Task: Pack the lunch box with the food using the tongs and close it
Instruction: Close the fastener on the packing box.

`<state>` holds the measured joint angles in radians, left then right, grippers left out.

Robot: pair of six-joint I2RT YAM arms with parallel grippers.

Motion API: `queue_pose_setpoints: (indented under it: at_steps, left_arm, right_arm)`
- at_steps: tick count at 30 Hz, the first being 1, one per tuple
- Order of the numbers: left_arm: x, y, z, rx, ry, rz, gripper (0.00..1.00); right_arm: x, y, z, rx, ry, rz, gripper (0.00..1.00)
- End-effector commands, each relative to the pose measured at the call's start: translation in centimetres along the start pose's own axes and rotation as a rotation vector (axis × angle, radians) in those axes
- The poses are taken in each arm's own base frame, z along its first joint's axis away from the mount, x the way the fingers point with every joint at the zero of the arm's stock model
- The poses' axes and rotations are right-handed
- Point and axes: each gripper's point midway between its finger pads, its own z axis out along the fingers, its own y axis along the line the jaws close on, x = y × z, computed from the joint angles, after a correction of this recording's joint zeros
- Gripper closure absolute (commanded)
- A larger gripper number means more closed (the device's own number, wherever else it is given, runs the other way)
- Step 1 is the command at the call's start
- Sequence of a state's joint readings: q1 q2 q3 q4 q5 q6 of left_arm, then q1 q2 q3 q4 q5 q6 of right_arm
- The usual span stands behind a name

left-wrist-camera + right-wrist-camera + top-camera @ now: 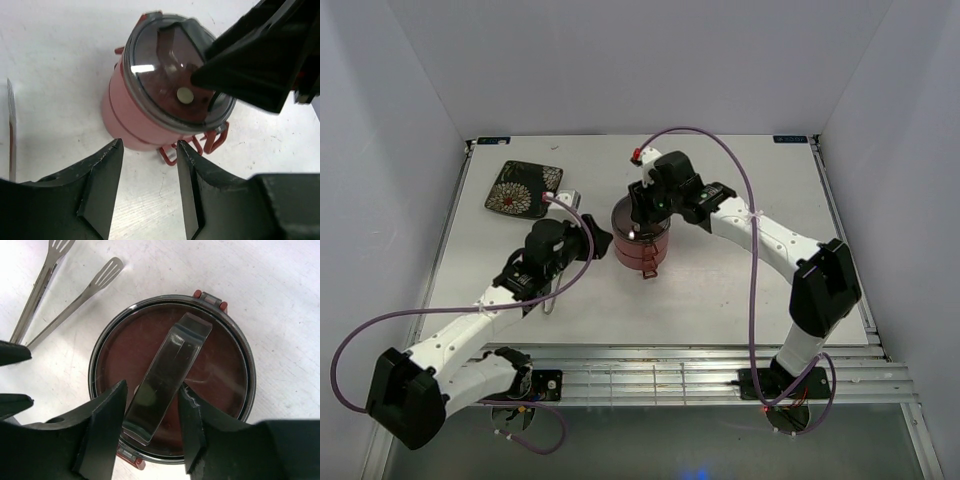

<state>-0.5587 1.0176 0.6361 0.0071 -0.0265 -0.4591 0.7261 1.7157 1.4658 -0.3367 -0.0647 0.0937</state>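
We see the patterned plate [524,188] by the table's [720,300] far left corner. The tongs [107,270] lie flat on the table. The left gripper [149,146] is open and holds nothing, just beside the closed lunch box [642,252] in the middle of the table. The right gripper [151,389] is open around its top handle [170,360].

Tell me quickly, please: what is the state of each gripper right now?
Left gripper: open, holding nothing.
Right gripper: jaws on both sides of the lid handle; open, not gripping it.
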Motion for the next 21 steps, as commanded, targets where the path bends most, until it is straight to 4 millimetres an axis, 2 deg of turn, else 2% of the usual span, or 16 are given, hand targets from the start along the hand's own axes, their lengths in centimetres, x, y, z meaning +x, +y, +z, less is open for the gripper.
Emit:
queue_pose_setpoints:
  at_steps: [1,3,5,6,9,11,12,13,14,15,16,17,18,19,20,21]
  left_arm:
    - [-2.3,-0.1,0.1,-0.028,-0.045,0.061,0.42]
    - [-2.2,0.3,0.7,-0.054,-0.027,0.058,0.42]
    - [-2.1,-0.3,1.1,-0.033,-0.006,0.035,0.44]
    - [-2.0,-0.6,1.1,-0.017,-0.001,0.026,0.46]
    - [-0.6,-0.6,0.8,0.008,0.018,0.000,0.49]
    - [0.8,-0.2,0.6,0.009,0.037,-0.011,0.49]
    - [1.2,-0.9,0.5,0.056,0.049,-0.018,0.50]
    - [1.9,-1.1,0.4,0.075,0.069,-0.024,0.51]
    - [2.9,-1.1,0.5,0.090,0.086,-0.029,0.53]
    - [3.7,-1.3,0.4,0.113,0.108,-0.041,0.53]
    - [3.9,-1.3,0.5,0.118,0.105,-0.044,0.53]
    - [4.5,-1.0,0.5,0.113,0.115,-0.050,0.54]
    - [4.5,-1.0,0.6,0.109,0.115,-0.057,0.54]
    - [4.4,-0.9,0.7,0.105,0.117,-0.055,0.54]
    - [3.3,-1.4,0.8,0.107,0.096,-0.053,0.54]
    - [2.6,-1.4,0.9,0.098,0.087,-0.045,0.54]
  right_arm:
    - [0.7,-0.2,0.0,-0.013,0.047,-0.015,0.46]
    - [0.4,-0.2,-0.3,-0.006,0.036,0.015,0.35]
    - [-0.4,-0.3,-0.9,0.013,0.012,0.058,0.32]
    - [-1.5,-0.5,-1.7,0.020,-0.020,0.071,0.29]
    - [-3.3,-1.4,-3.5,0.035,-0.069,0.119,0.26]
    - [-4.2,-1.6,-5.6,0.044,-0.113,0.134,0.25]
    - [-5.0,-2.0,-7.5,0.059,-0.155,0.141,0.24]
    - [-3.5,-2.4,-7.7,0.071,-0.135,0.155,0.24]
    - [-3.1,-2.7,-8.3,0.078,-0.143,0.172,0.24]
    - [-3.3,-2.8,-10.1,0.086,-0.185,0.180,0.24]
    - [-0.5,-3.0,-9.7,0.090,-0.146,0.195,0.24]
    - [0.5,-3.0,-9.9,0.091,-0.145,0.206,0.25]
    - [0.3,-2.7,-11.2,0.083,-0.197,0.222,0.27]
    - [3.6,-2.9,-10.5,0.088,-0.147,0.245,0.28]
    - [3.3,-2.4,-11.5,0.067,-0.202,0.248,0.30]
    - [4.1,-2.2,-11.4,0.052,-0.205,0.245,0.30]
